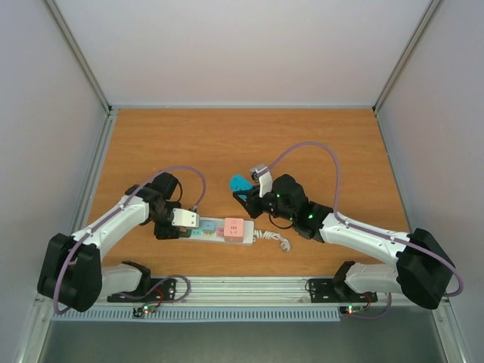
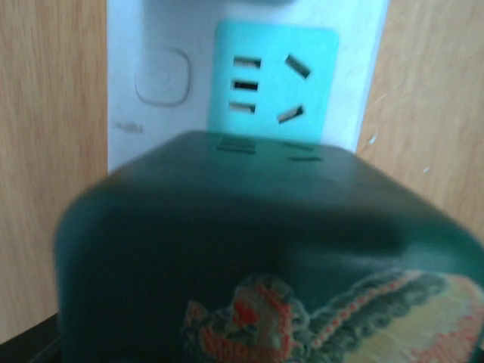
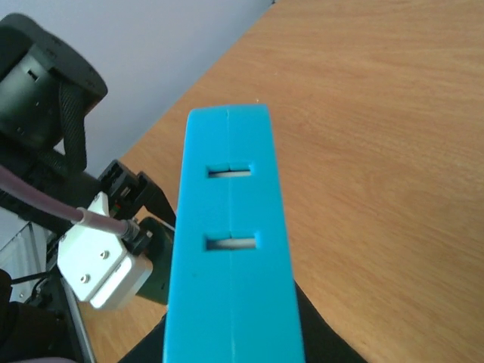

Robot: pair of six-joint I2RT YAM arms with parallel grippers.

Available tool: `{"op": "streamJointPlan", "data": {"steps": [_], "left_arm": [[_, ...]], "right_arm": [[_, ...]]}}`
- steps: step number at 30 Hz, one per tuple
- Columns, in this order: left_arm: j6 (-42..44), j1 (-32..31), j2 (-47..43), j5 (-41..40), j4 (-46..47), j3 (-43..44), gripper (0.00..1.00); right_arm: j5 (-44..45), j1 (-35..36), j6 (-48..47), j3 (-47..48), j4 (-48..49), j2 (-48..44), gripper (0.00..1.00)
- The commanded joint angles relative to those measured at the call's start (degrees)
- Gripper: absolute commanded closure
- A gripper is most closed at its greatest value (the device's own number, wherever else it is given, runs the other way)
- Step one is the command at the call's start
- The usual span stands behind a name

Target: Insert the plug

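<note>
Two arms reached inward over the wooden counter (image 1: 227, 144), both working in the lower middle of the top view. The white power strip (image 1: 213, 231) lay along the counter's near edge with a pink socket block (image 1: 234, 228) at its right end and a coiled white cord (image 1: 274, 239) trailing off to the right. The left end effector (image 1: 168, 221) sat at the strip's left end. From the left wrist, a blurred dark green block (image 2: 249, 242) filled the lower frame and hid the fingers, so I could not tell how far they were apart or whether they gripped anything. Above the block in that view showed the strip's white casing and a teal socket face (image 2: 274, 83) with its slots. The right end effector (image 1: 246, 190) was just above and right of the pink block in the top view, clear of the strip, and closed on the blue plug (image 1: 240, 183), held off the counter. From the right wrist the plug ran up the centre of the frame as a blue bar with two slots, the black fingers showing on both sides of it at the bottom.
</note>
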Motion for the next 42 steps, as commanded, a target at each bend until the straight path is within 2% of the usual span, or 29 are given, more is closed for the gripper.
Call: {"op": "streamJointPlan", "data": {"steps": [1, 11, 15, 18, 22, 27, 32, 37, 42], "left_arm": [[7.9, 2.3, 2.9, -4.3, 1.5, 2.7, 0.31], [7.2, 2.6, 14.7, -5.7, 18.5, 9.5, 0.30], [6.4, 3.0, 18.7, -6.8, 23.1, 10.6, 0.23], [5.8, 3.6, 19.1, -4.5, 15.9, 13.0, 0.11], [6.5, 3.7, 14.1, 3.2, 3.7, 14.4, 0.01], [7.1, 3.7, 7.0, 16.7, -4.2, 17.5, 0.00], [4.8, 3.0, 9.4, 27.9, -7.3, 22.1, 0.02], [2.1, 0.2, 15.6, 33.1, -8.5, 27.3, 0.11], [1.4, -3.3, 18.6, 35.6, -8.6, 29.0, 0.14]], "right_arm": [[-2.0, 0.1, -0.2, -0.2, 4.7, 1.8, 0.99], [-1.8, 1.0, 0.6, -1.6, 6.9, 3.8, 0.99], [-0.7, 1.6, 0.9, -2.6, 6.7, 2.9, 0.99], [0.7, 2.6, 1.0, -3.8, 6.3, 1.4, 0.99], [4.3, 5.3, 0.6, -5.9, 7.0, 0.3, 0.99], [13.6, 10.9, -2.1, -6.6, 7.9, 2.1, 0.99], [15.7, 13.0, -2.4, -7.4, 10.0, 3.7, 0.99], [17.1, 14.0, -3.6, -8.7, 11.1, 4.7, 0.99], [17.3, 15.0, -4.7, -10.9, 13.6, 3.5, 0.99]]}}
